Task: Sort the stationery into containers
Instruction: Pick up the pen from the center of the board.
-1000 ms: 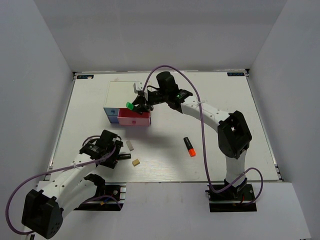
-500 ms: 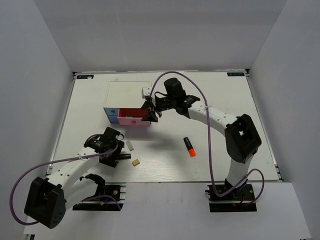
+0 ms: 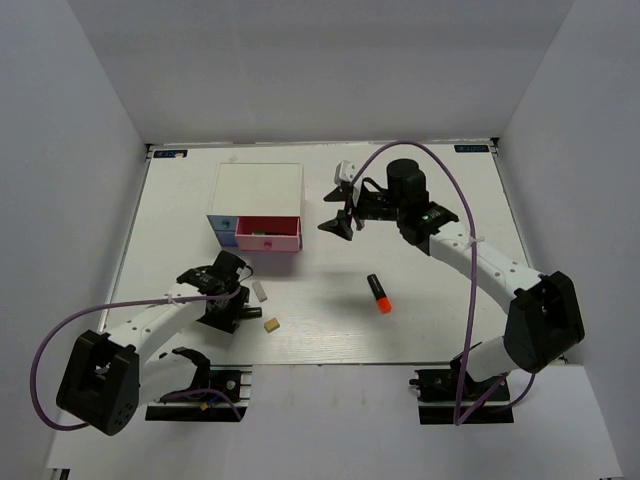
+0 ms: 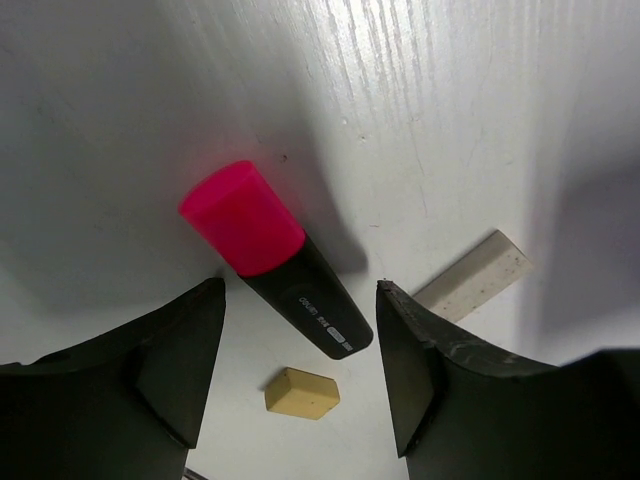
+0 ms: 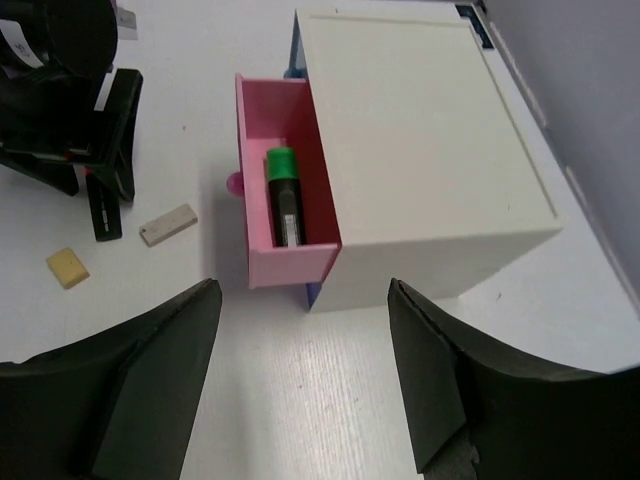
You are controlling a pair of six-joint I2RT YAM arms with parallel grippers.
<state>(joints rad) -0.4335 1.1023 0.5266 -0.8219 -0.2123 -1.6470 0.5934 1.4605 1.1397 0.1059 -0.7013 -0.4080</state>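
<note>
Lying flat, pink-capped black highlighter (image 4: pixel 275 260)

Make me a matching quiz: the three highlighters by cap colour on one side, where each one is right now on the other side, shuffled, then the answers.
Things:
1. green-capped highlighter
2. pink-capped highlighter
3. orange-capped highlighter

Places:
A. lying alone on the table
B. inside the open pink drawer
C. between the open fingers of the left hand

Pairs: 1-B, 2-C, 3-A
</note>
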